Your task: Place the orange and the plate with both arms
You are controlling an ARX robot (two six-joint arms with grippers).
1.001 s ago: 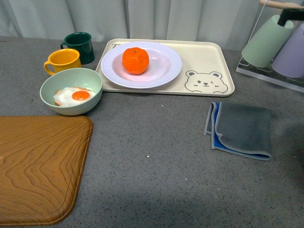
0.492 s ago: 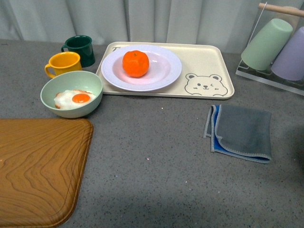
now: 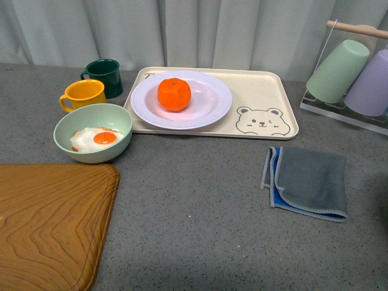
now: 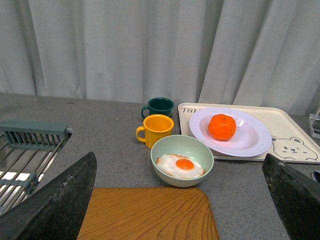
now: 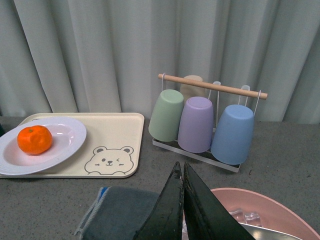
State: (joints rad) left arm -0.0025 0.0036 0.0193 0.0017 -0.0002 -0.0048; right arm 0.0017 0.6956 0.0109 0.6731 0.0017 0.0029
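Observation:
The orange (image 3: pixel 174 94) sits in the white ridged plate (image 3: pixel 212 103), which rests on the left part of the cream bear tray (image 3: pixel 267 115). Both also show in the left wrist view, orange (image 4: pixel 222 126) on plate (image 4: pixel 250 142), and in the right wrist view, orange (image 5: pixel 34 139) on plate (image 5: pixel 65 142). Neither arm shows in the front view. My left gripper (image 4: pixel 180 200) is open and empty, well back from the tray, with the wooden board and egg bowl between its fingers. My right gripper (image 5: pixel 181 172) is shut and empty, to the right of the grey cloth.
A pale green bowl (image 3: pixel 92 132) with a fried egg, a yellow mug (image 3: pixel 83 94) and a dark green mug (image 3: pixel 105 76) stand left of the tray. A wooden board (image 3: pixel 48 224) lies front left, a grey cloth (image 3: pixel 308 182) right, a cup rack (image 3: pixel 351 73) far right, a pink basin (image 5: pixel 260 210) near my right gripper.
The front view has tilted slightly, so the whole scene sits a little lower in frame. The dark gripper tip seen at the top right a second ago has left the view.

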